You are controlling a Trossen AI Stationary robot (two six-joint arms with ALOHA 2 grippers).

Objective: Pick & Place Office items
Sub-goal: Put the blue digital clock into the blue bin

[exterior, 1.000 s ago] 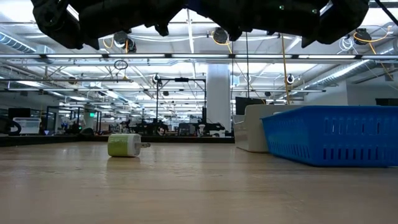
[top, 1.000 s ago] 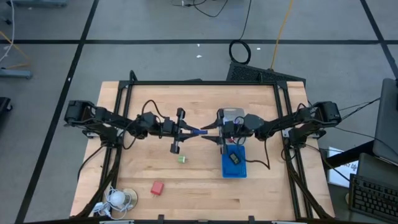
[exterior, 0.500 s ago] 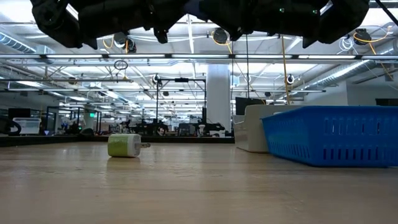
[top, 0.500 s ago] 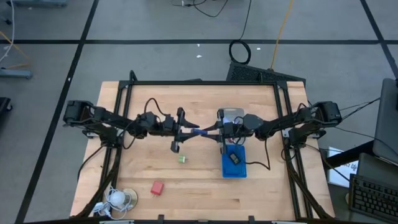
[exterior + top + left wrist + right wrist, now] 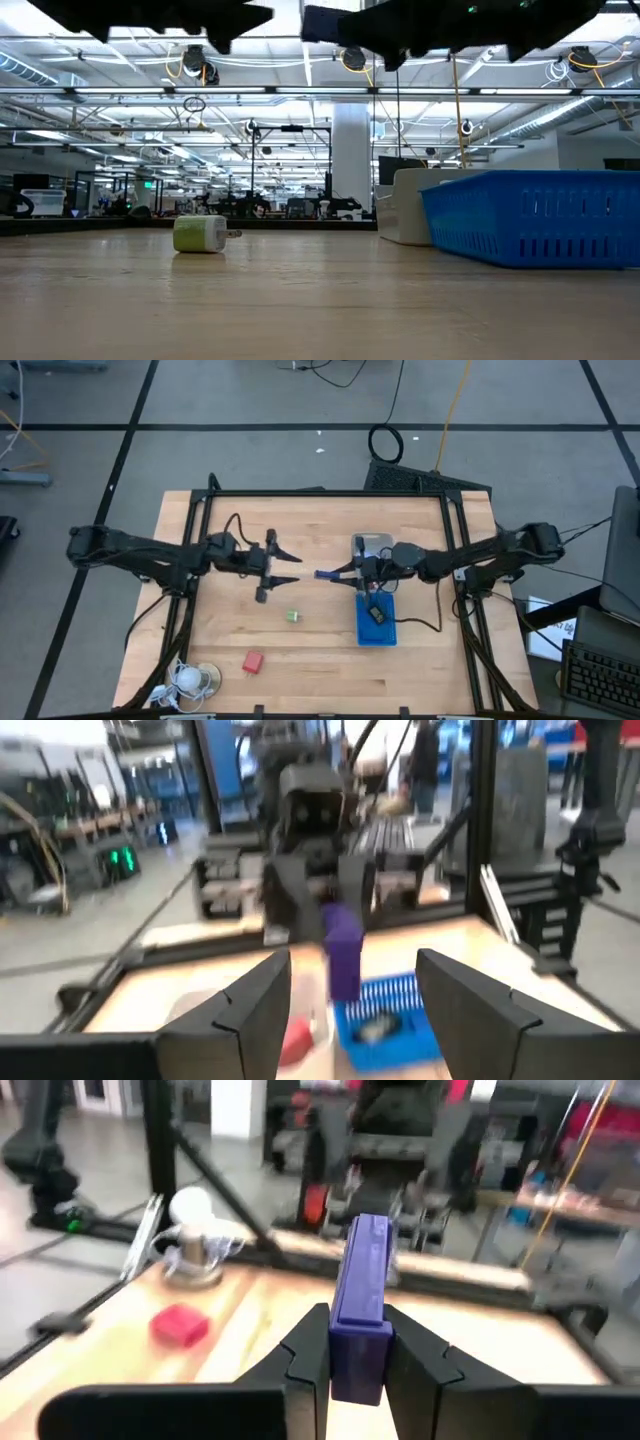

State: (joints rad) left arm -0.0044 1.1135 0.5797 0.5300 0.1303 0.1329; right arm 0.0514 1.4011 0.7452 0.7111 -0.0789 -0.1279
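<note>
A purple-blue rectangular office item [image 5: 360, 1280] hangs over the table's middle, with my right gripper [image 5: 342, 572] shut on it. My left gripper [image 5: 290, 567] stands open a little to its left, at about the same height. Its fingers [image 5: 255, 1005] face the item [image 5: 343, 952] without touching it. A green bit [image 5: 292, 616] and a red block [image 5: 252, 661] lie on the wood nearer the front. The blue tray [image 5: 376, 630] holds a dark piece [image 5: 376, 614]. My right gripper pinches the purple-blue item between its two fingers [image 5: 312, 1342] by its two long sides, at the end nearest the gripper [image 5: 358, 1355]. The fingers come level from the table's right and lie along the item. It sticks out past the fingertips toward the left, lifted clear of the table.
A clear tray [image 5: 372, 544] stands just behind the blue one. A white round coiled-cord thing [image 5: 190, 678] sits at the front left corner. In the low view the green bit [image 5: 200, 233] rests on the wood, left of the blue tray [image 5: 535, 228].
My left gripper has opened, let go of the purple-blue item and drawn back toward the table's left edge. The item stays where it was, level and clear of the table, in my right gripper.
</note>
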